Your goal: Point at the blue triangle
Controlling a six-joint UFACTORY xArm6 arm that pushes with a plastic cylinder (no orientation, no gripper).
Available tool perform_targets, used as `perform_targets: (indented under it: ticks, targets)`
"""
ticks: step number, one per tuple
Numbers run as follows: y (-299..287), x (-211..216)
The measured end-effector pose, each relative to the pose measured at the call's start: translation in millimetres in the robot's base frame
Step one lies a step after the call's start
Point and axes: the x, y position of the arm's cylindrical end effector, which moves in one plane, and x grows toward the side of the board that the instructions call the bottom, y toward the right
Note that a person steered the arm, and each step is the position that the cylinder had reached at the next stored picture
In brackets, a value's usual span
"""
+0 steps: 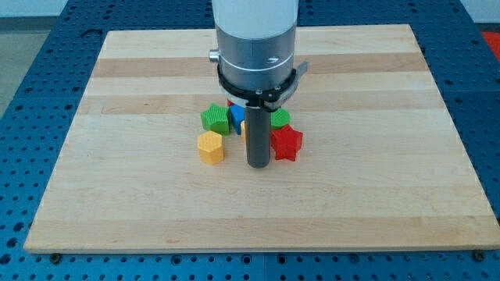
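A blue block (237,119), its shape partly hidden by the arm, sits in a tight cluster at the board's middle. My tip (258,165) rests on the board just below and right of it, between a yellow hexagon (210,147) on the left and a red star (287,143) on the right. A green block (215,119) lies left of the blue one. Another green block (280,119) peeks out right of the rod. A bit of red (230,103) shows above the blue block, and a sliver of yellow (244,129) shows beside the rod.
The wooden board (258,187) lies on a blue perforated table (31,94). The arm's wide grey body (256,47) hangs over the cluster and hides the blocks behind it.
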Motion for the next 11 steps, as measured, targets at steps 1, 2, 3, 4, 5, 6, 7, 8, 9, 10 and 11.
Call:
perform_targets:
  ticks: [1,2,3,4,5,6,7,8,9,10,11]
  targets:
    - [0.0,-14.9]
    - [0.0,-26.6]
    - [0.0,-31.5]
    - [0.3,-12.1]
    - [2.0,18.9]
    - [12.7,43.3]
    - [58.5,46.6]
    - [117.4,32.4]
    - [128.7,-13.9]
    - [128.7,-66.6]
    - [128.0,-110.3]
